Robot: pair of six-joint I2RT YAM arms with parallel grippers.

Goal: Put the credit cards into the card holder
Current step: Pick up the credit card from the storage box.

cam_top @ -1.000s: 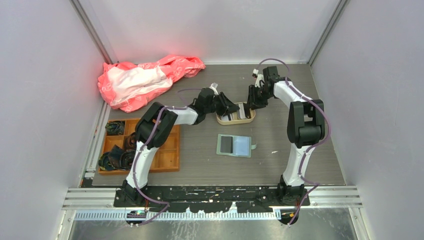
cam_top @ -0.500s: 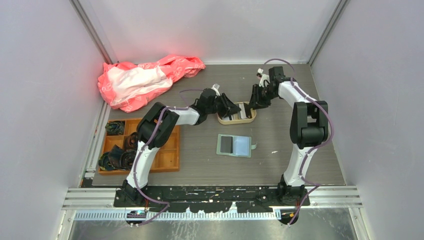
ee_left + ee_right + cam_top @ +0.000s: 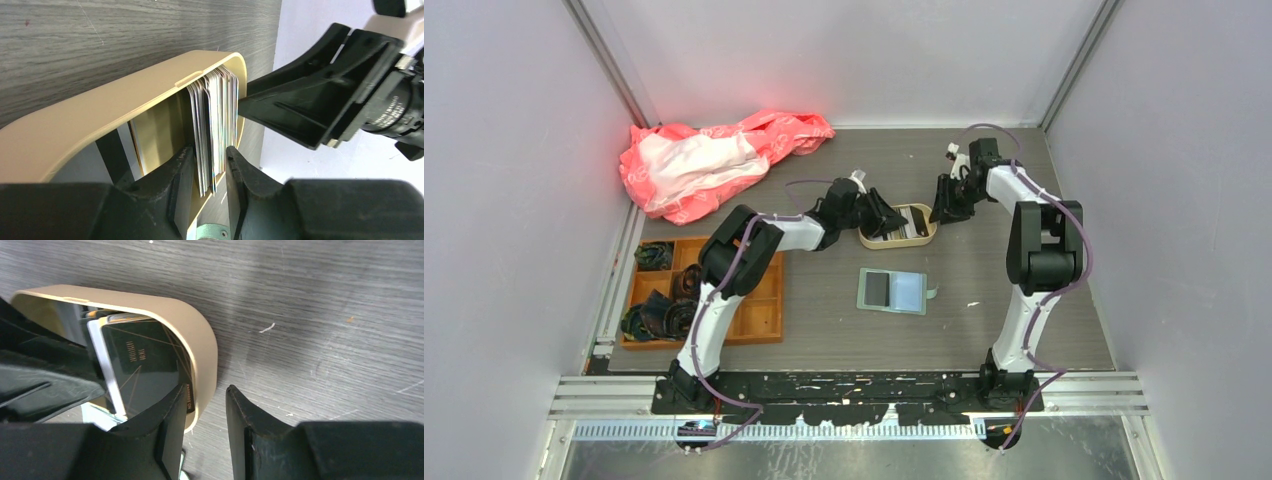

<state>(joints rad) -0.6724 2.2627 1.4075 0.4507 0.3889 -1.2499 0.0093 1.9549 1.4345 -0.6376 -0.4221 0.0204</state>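
Observation:
The credit cards (image 3: 217, 100) stand on edge as a stack in a beige round-cornered tray (image 3: 125, 105), with a black card (image 3: 145, 360) facing the tray's right end. My left gripper (image 3: 210, 150) is inside the tray (image 3: 916, 238), part open at the stack. My right gripper (image 3: 206, 390) is open at the tray's right end (image 3: 200, 345). One of its fingers is inside against the black card and the other is outside over the table. The card holder (image 3: 892, 290), a sage-green wallet, lies open and flat in front of the tray.
An orange compartment tray (image 3: 759, 310) with dark items sits at the left. A pink and white cloth (image 3: 714, 160) lies at the back left. Grey walls close in both sides and the back.
My right gripper has swung right, from over the tray's right part to its right end. My left gripper has edged slightly right, further into the tray.

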